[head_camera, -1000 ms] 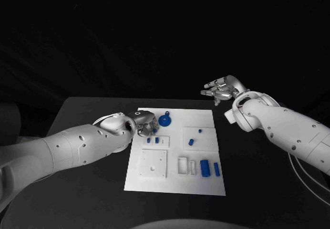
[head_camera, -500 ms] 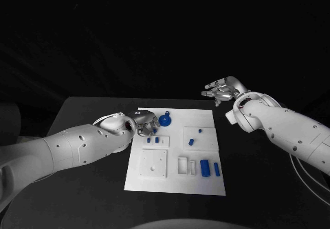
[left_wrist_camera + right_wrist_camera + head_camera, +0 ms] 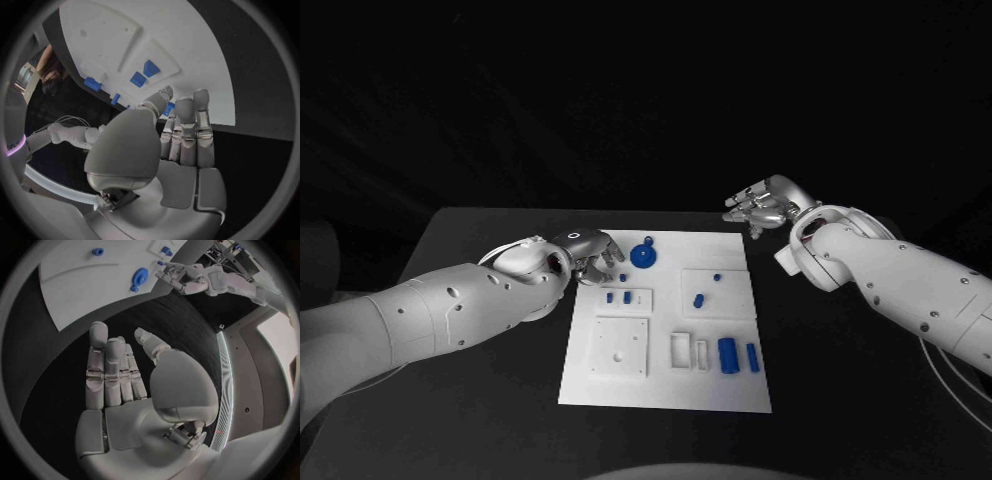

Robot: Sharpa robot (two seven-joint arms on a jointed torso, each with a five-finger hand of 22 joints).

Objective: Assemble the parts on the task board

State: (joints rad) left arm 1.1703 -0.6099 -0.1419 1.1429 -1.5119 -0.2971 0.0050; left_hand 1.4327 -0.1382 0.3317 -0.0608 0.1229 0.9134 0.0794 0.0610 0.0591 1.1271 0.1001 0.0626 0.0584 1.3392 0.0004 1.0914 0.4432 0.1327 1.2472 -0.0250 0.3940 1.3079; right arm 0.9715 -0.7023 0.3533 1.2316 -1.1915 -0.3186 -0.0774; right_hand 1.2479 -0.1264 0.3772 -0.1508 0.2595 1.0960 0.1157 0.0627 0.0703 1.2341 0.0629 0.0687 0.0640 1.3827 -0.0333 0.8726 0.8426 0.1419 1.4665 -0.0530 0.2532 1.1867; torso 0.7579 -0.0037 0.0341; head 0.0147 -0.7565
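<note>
The white task board (image 3: 661, 385) lies in the middle of the black table. A round blue part with a short stem (image 3: 645, 253) sits near its far edge. Small blue parts (image 3: 619, 296) lie in a frame below it, two more (image 3: 700, 297) to their right, and two blue bars (image 3: 738, 355) stand near the front right. My left hand (image 3: 589, 252) hovers at the board's far left corner, just left of the round part, fingers side by side and holding nothing (image 3: 184, 135). My right hand (image 3: 764, 203) hangs beyond the far right corner, palm bare (image 3: 122, 385).
A flat white plate with holes and two white recessed frames (image 3: 622, 345) take up the board's front left and middle. In the right wrist view the board (image 3: 69, 275), the round part (image 3: 139, 277) and my left hand (image 3: 184, 276) appear. Bare black table surrounds the board.
My right hand has moved a little toward the board's far right corner. My left hand has drawn slightly back and left from the round blue part. The parts have not moved.
</note>
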